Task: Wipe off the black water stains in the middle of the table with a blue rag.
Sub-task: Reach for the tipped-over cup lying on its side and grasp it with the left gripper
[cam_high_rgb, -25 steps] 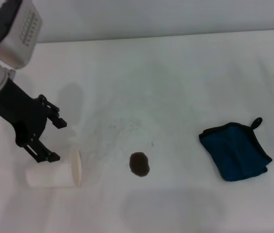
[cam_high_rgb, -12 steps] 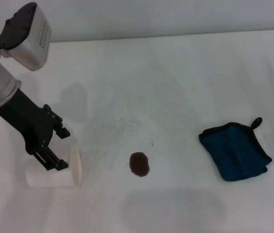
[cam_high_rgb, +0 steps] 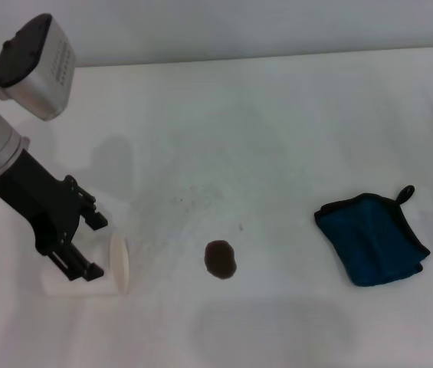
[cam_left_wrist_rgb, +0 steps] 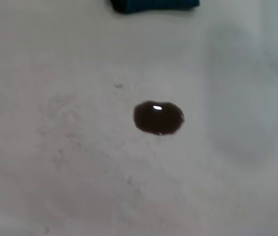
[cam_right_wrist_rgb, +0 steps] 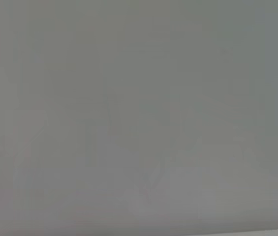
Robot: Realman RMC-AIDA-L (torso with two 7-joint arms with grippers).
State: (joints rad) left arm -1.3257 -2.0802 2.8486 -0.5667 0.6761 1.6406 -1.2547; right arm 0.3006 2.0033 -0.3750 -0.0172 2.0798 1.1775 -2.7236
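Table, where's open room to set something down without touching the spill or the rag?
The table is bare between the dark spill and the blue rag, and across the whole far side behind them. It is crowded at the near left, where the left gripper reaches over the tipped white cup.

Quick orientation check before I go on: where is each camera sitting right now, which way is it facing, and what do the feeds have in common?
Head view: on the robot's head, looking forward and down at the table; shows the left gripper at the tipped white cup, the dark stain and the blue rag. The right arm is not in view.
Left wrist view: on the left wrist, facing the stain; no jaws visible.
Right wrist view: only a blank grey surface.
Shared: head and left wrist views both show stain and rag.
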